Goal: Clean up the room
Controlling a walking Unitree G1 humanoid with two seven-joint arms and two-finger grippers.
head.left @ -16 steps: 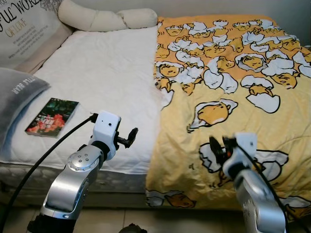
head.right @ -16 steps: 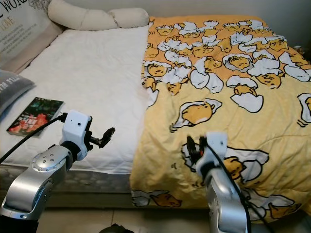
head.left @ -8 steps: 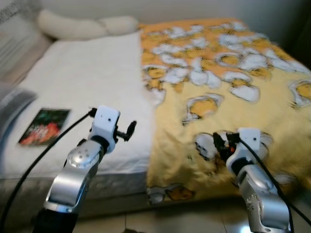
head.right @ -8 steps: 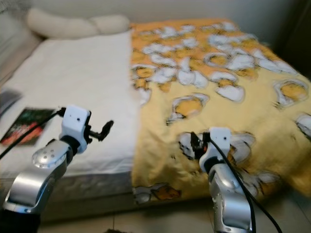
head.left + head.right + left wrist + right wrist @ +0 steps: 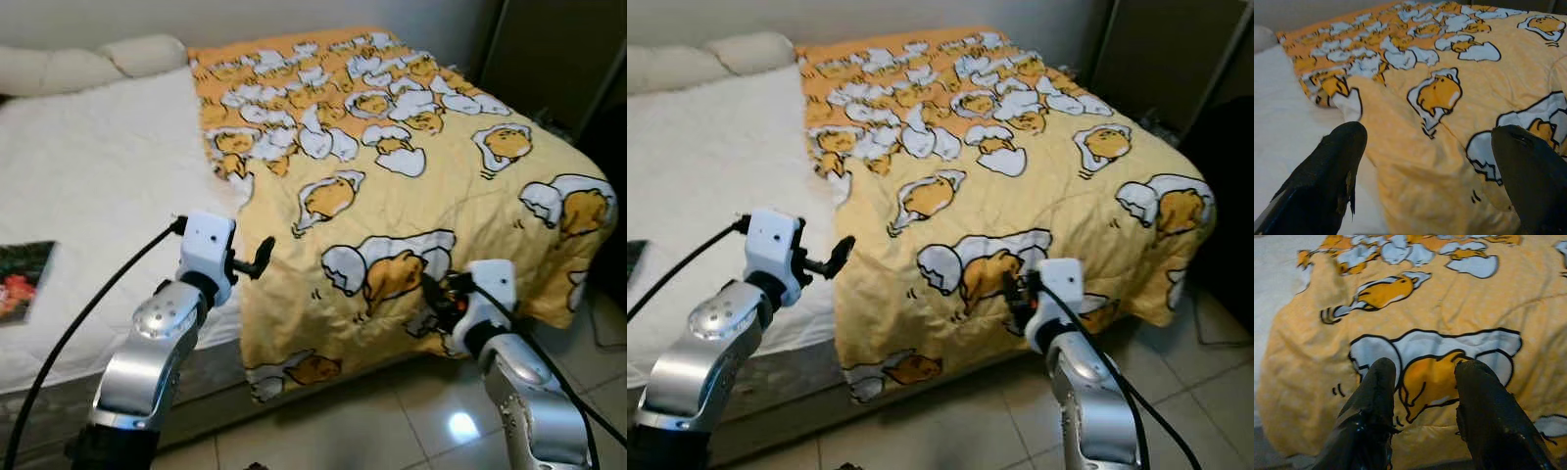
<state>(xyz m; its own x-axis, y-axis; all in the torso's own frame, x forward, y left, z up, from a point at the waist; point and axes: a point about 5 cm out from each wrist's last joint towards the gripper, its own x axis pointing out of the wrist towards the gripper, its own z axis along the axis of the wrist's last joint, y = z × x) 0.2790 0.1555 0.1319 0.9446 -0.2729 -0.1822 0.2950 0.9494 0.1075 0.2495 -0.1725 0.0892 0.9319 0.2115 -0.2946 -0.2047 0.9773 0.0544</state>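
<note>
A yellow blanket [image 5: 392, 176] printed with egg-yolk characters covers the right part of the bed and hangs over its foot edge. The bare white mattress pad [image 5: 88, 166] lies to its left. My left gripper [image 5: 260, 257] hovers at the blanket's left edge near the foot of the bed; its fingers [image 5: 1337, 161] stand wide open and hold nothing. My right gripper [image 5: 436, 299] hangs just before the blanket's draped front; it is open, and its fingers [image 5: 1376, 396] frame a yolk figure. A book [image 5: 15, 284] lies on the white pad at the far left.
Cream pillows [image 5: 88, 64] lie at the head of the bed. A dark wardrobe [image 5: 558, 59] stands right of the bed. Beige floor tiles [image 5: 392, 431] run along the foot of the bed, and a thin cable lies on the floor at the far right.
The camera has swung to the right, so the bed and book sit further left in view and the wardrobe has appeared. Both arms hold much the same pose.
</note>
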